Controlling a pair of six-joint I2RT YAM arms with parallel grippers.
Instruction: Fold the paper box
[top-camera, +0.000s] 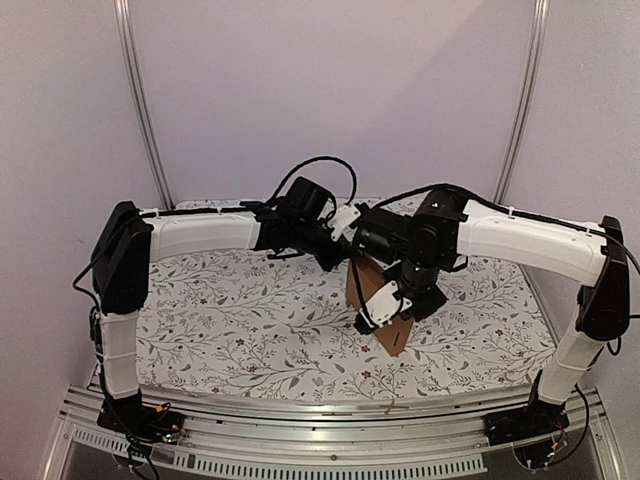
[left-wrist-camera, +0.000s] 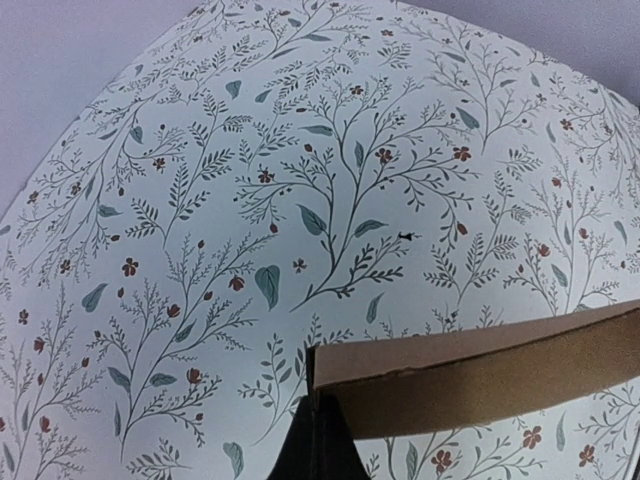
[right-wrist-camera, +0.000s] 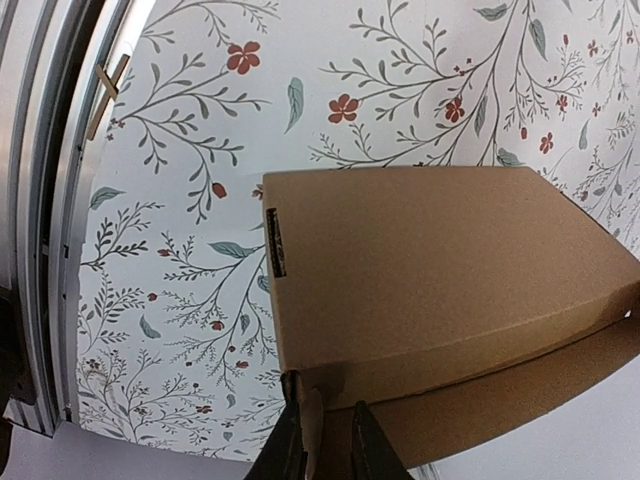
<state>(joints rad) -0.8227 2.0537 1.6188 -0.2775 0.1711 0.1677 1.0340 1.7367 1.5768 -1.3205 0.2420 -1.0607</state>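
Note:
The paper box (top-camera: 392, 335) is a thin brown cardboard box held tilted in the air above the middle of the table. My left gripper (top-camera: 345, 262) comes in from the left and is shut on its upper corner. In the left wrist view the black fingers (left-wrist-camera: 320, 420) pinch one cardboard edge, and the box (left-wrist-camera: 490, 375) runs off to the right. My right gripper (top-camera: 385, 305) reaches down from the right. In the right wrist view its two fingers (right-wrist-camera: 328, 440) straddle the near edge of the box (right-wrist-camera: 430, 270), with a pale flap between them.
A floral cloth (top-camera: 250, 310) covers the table under the box. An aluminium rail (top-camera: 330, 415) runs along the near edge, with a small tan stick (top-camera: 392, 407) lying by it. Metal posts (top-camera: 140, 100) stand at the back corners against a plain wall.

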